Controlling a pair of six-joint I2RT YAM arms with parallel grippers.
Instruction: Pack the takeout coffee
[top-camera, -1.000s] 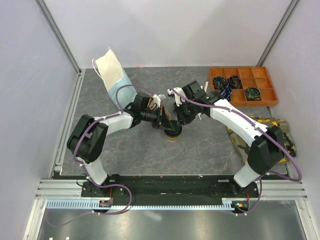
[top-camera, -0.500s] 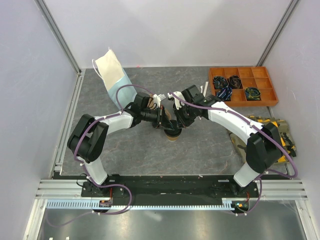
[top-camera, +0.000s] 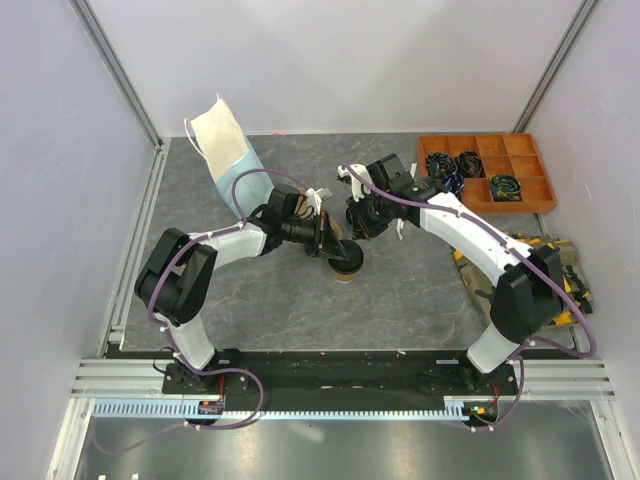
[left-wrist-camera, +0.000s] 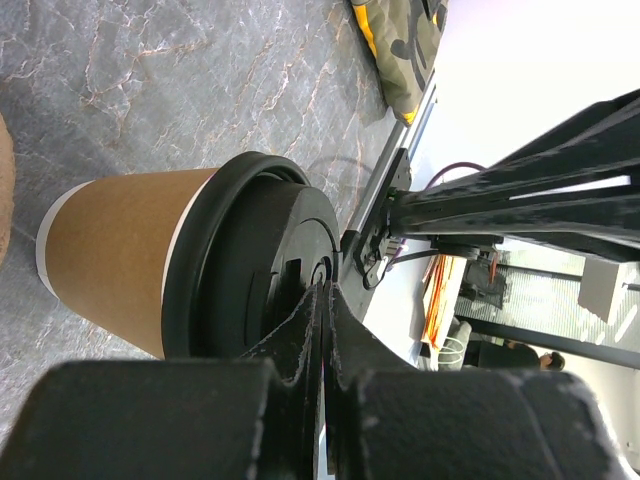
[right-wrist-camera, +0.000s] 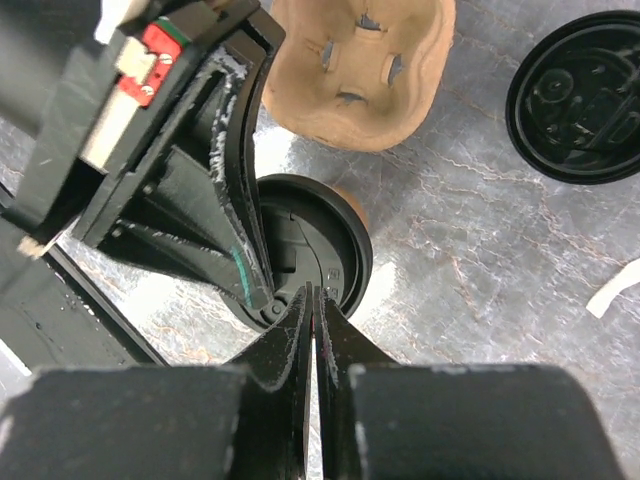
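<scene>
The takeout coffee (top-camera: 347, 266) is a tan paper cup (left-wrist-camera: 120, 265) with a black lid (left-wrist-camera: 250, 270), standing on the grey table between the two arms. My left gripper (top-camera: 337, 250) is shut, and its tips (left-wrist-camera: 325, 292) rest against the top of the lid. From the right wrist the lid (right-wrist-camera: 335, 255) shows from above with the left fingers (right-wrist-camera: 240, 250) lying across it. My right gripper (right-wrist-camera: 313, 297) is shut on nothing. It hovers just above and behind the cup (top-camera: 358, 228).
A tan pulp carrier (right-wrist-camera: 360, 70) lies just behind the cup. A loose black lid (right-wrist-camera: 585, 85) sits on the table beside it. The light-blue paper bag (top-camera: 235, 160) lies at the back left. An orange parts tray (top-camera: 485, 170) and a camouflage cloth (top-camera: 560, 262) are at the right.
My right gripper has drawn back from the cup's lid. The left gripper and the cup have stayed where they were.
</scene>
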